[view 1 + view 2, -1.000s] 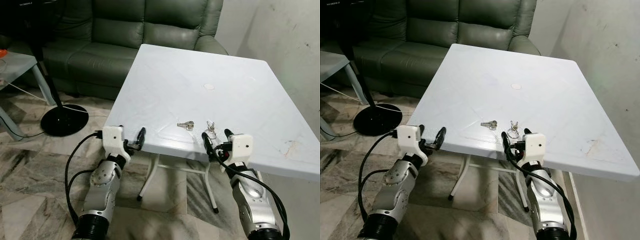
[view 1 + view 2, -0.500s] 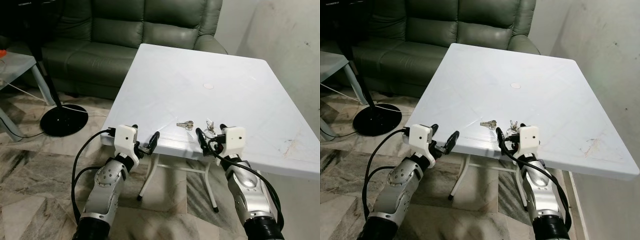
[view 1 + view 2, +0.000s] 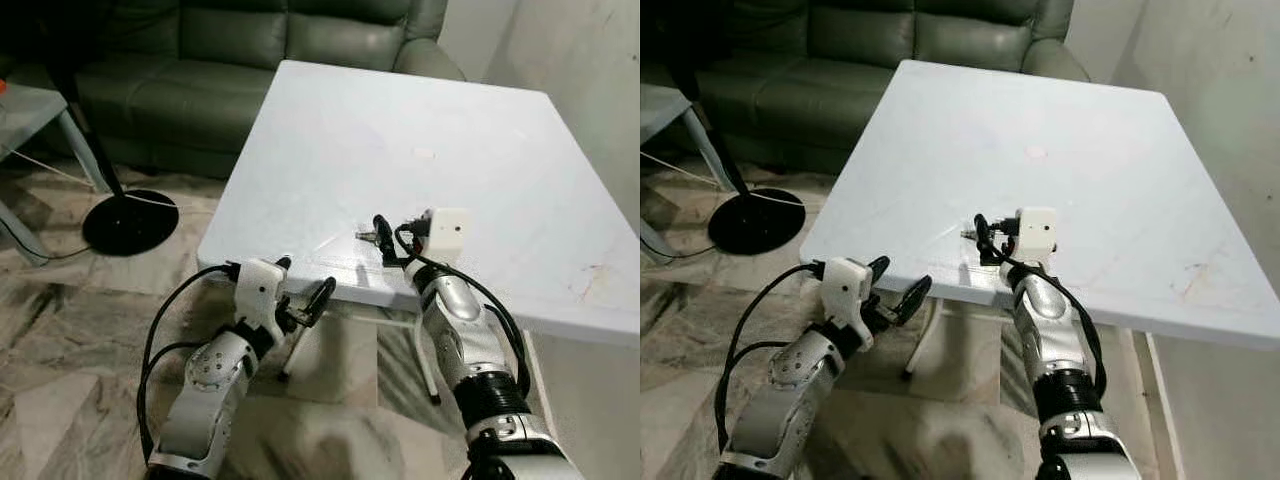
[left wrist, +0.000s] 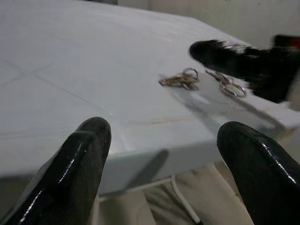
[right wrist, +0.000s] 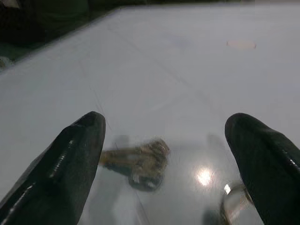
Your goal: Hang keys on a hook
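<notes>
Nearest the robot, below the front edge of the white surface (image 3: 330,140), the left hand (image 3: 301,290) is hovering with its two black fingers spread apart and gripping nothing, its tips pointing up toward the edge. Just past that edge, the right hand (image 3: 393,235) is reaching over the surface, its fingers (image 5: 77,154) also spread wide and empty, one to each side of the keys. Between those fingers a small bunch of keys (image 5: 140,161) is lying flat on the surface, and a second key ring (image 4: 228,84) is resting just beside it, close to the other finger; the wrist picture is too blurred to tell whether either finger is touching metal. From the left wrist both sets of keys (image 4: 180,79) are showing near the front edge, with the right hand's dark finger right behind them. Farther back a small pale round mark (image 3: 423,153) is sitting near the middle of the surface. Beyond the far edge a green leather sofa (image 3: 200,60) is standing, with a black round stand base (image 3: 130,220) on the marble floor (image 3: 60,330) off to the robot's left.
</notes>
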